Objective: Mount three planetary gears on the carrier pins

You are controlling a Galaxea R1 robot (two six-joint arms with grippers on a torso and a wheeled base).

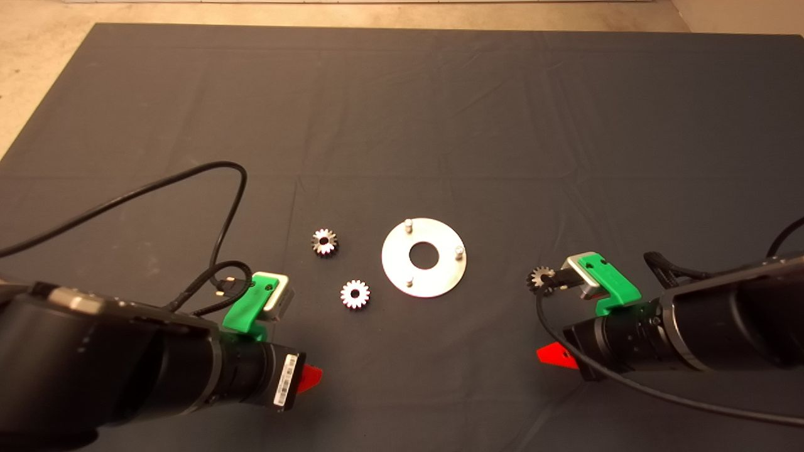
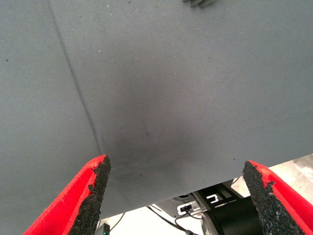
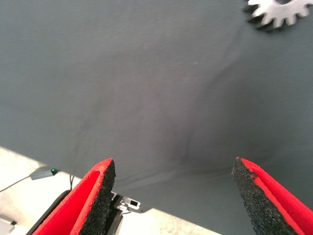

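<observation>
1. Red-fingered and green-bodied, the right gripper (image 3: 173, 196) hovers low over the dark fabric mat (image 1: 402, 113) with its black pads spread wide and nothing between them; the left gripper (image 2: 176, 196) waits the same way, released and empty, at the near left.
2. Just ahead of the right gripper lies one small shiny silver toothed planetary gear (image 1: 540, 279), flat on the mat, showing only partly at the far edge of the right wrist view (image 3: 276, 12).
3. Beyond that gear sits the flat round silver metal disc (image 1: 433, 279), its three short upright carrier pins (image 1: 408, 223) all bare.
4. Two more gears (image 1: 355, 294) (image 1: 325, 242) lie past the disc, nearer the left gripper.
5. Judged from this, the first pickup is in hand: the right gripper should advance until the gear is centred between the pads, then close across opposite teeth, keeping it level so the bore meets a pin squarely.
</observation>
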